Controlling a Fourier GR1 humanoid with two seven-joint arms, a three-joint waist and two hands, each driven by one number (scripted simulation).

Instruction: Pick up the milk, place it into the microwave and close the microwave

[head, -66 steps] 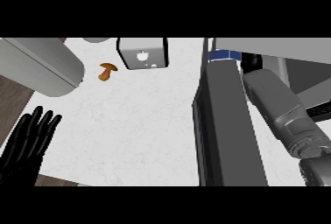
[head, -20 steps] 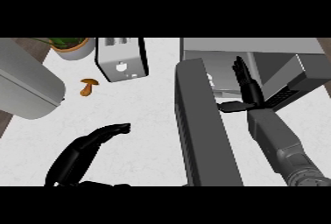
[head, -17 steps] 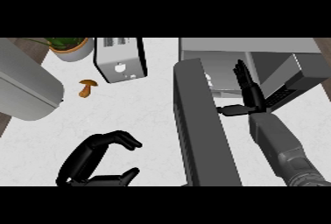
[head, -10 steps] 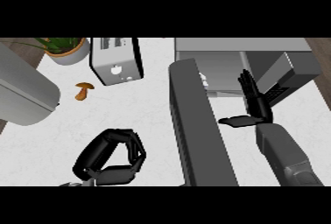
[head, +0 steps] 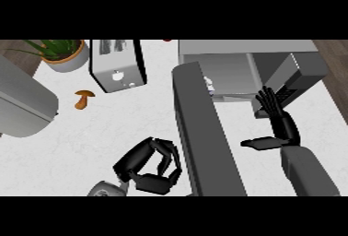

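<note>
The microwave (head: 245, 49) stands at the back right with its dark grey door (head: 204, 133) swung open toward me. Just past the door's inner edge, a small white and blue shape that may be the milk (head: 209, 86) shows inside the cavity; most of it is hidden. My right hand (head: 280, 120) is open in front of the cavity, fingers straight and pointing inward, thumb out to the left, and it holds nothing. My left hand (head: 152, 167) is curled shut on nothing, low on the counter just left of the door.
A grey toaster (head: 117, 65) stands at the back, with a potted plant (head: 65, 56) to its left. A brown mushroom (head: 83, 99) lies on the white counter. A large grey rounded object (head: 20, 107) fills the left edge.
My left hand went from straight fingers to a curled fist and came closer to the door's left side. My right hand stayed open and drew back slightly from the cavity.
</note>
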